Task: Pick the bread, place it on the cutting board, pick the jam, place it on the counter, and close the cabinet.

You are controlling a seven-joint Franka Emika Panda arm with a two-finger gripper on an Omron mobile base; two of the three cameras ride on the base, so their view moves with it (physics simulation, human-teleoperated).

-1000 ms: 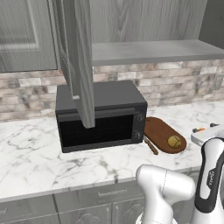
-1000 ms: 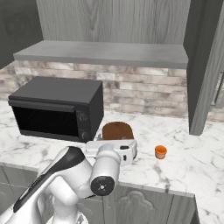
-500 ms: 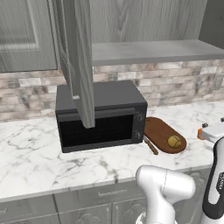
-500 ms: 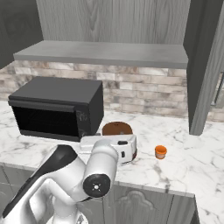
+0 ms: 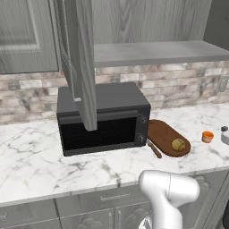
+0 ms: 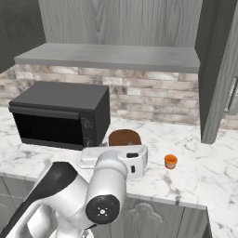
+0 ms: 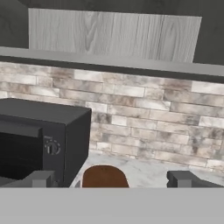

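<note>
Left base view takes in the bread [image 5: 178, 144] lying on the near end of the cutting board [image 5: 163, 134], which rests on the marble desk [image 5: 40, 156] just right of the black microwave [image 5: 103, 117]. The orange jam jar [image 5: 207, 136] stands on the desk near the board, to its right and apart from it. An open cabinet door [image 5: 82, 58] hangs edge-on in front of the microwave, with the grey shelf [image 5: 156, 53] bare behind it.

Right base view hides the bread behind the white arm [image 6: 107, 181], leaving the far end of the board [image 6: 123, 137] showing above the wrist, and puts the jam [image 6: 170, 161] to the arm's right. It also shows the other open cabinet door [image 6: 218, 69] at the right.

Hand view looks low across the desk at the brick wall [image 7: 144, 118], with the hand [image 7: 111, 180] spread wide, its fingertips [image 7: 180, 178] well apart and holding nothing. The board's far end [image 7: 104, 176] lies between them, beside the microwave [image 7: 39, 140].
</note>
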